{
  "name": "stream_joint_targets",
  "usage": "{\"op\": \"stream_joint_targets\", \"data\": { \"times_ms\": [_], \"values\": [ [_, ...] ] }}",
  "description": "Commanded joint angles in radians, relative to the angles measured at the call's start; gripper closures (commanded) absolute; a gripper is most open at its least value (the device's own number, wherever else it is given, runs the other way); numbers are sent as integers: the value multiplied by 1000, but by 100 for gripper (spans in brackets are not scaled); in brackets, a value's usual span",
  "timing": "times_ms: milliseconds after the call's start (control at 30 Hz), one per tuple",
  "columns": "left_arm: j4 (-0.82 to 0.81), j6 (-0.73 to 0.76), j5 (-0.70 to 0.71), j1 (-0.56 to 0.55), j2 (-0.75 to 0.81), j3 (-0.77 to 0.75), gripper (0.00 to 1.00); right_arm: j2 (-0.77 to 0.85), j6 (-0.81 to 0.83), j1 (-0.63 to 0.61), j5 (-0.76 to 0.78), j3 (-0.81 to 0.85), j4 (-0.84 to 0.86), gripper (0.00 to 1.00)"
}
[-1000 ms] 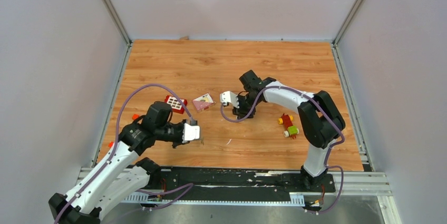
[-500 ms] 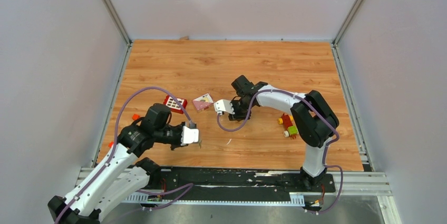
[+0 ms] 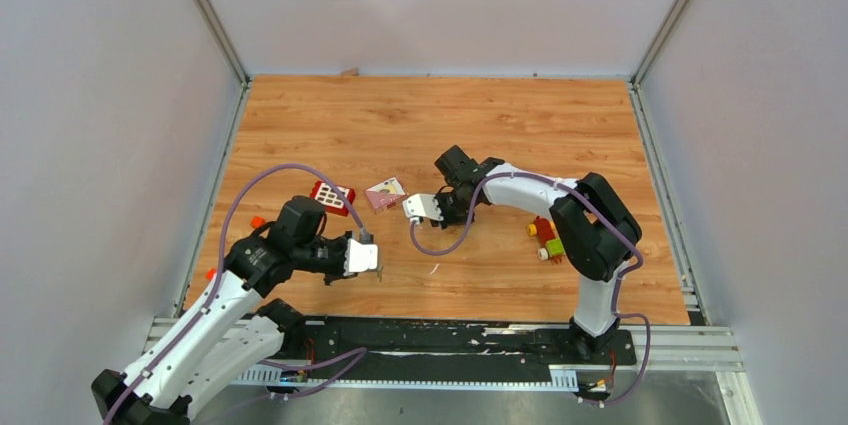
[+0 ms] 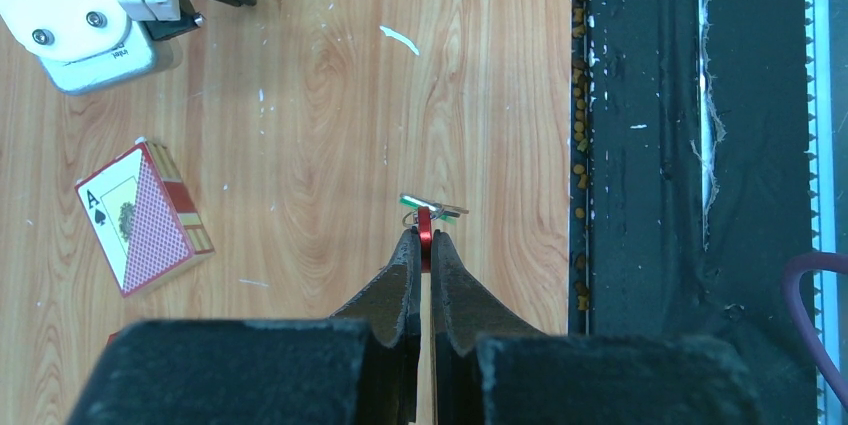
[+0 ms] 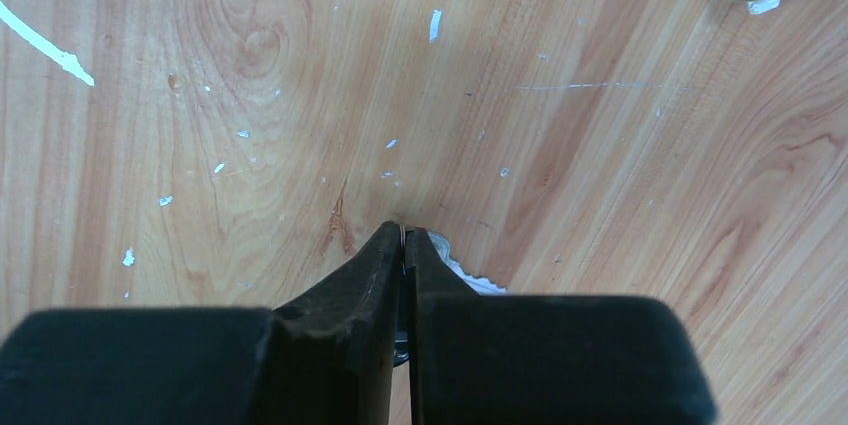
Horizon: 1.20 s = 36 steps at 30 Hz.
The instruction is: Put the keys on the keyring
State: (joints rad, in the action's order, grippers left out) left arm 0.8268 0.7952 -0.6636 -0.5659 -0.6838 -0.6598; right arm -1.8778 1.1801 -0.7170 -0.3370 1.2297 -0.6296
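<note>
Left arm (image 3: 215,305) reaches in low from the near-left corner, forearm angled toward table centre. Left gripper (image 4: 424,245) has its fingers pinched together on the keyring (image 4: 424,227), a small red loop standing out of the tips. Green-headed key (image 4: 418,203) sits right at the loop's far end, touching it; whether it is threaded on, cannot tell. Black-headed key not made out.

Right arm (image 3: 540,185) folds back from the near-right base, wrist bent down at mid-table. Right gripper (image 5: 404,245) is closed to a hairline slit just over the wood, with a thin glint of metal at the tips, too small to identify.

Table (image 3: 500,125) is scuffed wood plank, pale walls (image 3: 100,95) on three sides, black strip (image 4: 640,145) along the near edge. Card box (image 4: 140,215) lies flat between the grippers; red box with white squares (image 3: 332,195) is beside it; toy block cluster (image 3: 546,237) is by the right arm.
</note>
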Motion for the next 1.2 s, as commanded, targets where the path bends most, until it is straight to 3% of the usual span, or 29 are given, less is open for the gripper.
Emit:
{"op": "stream_joint_targets", "data": {
  "times_ms": [0,233,633,733,967,1167],
  "values": [
    [-12,16,-8,5,5,-4,100,30,7,-1,-4,-8,-15,94],
    [-12,15,-11,5,5,-9,100,53,-74,16,-19,-15,-15,98],
    [-23,16,-20,5,2,-6,100,118,-365,71,-64,-120,108,96],
    [-26,15,-22,5,2,-3,100,126,-386,75,-72,-154,141,93],
    [-28,8,-18,5,9,5,100,181,-395,122,-119,-145,148,76],
    [-34,8,-20,4,9,6,100,214,-314,165,-185,-115,61,68]
  ]
}}
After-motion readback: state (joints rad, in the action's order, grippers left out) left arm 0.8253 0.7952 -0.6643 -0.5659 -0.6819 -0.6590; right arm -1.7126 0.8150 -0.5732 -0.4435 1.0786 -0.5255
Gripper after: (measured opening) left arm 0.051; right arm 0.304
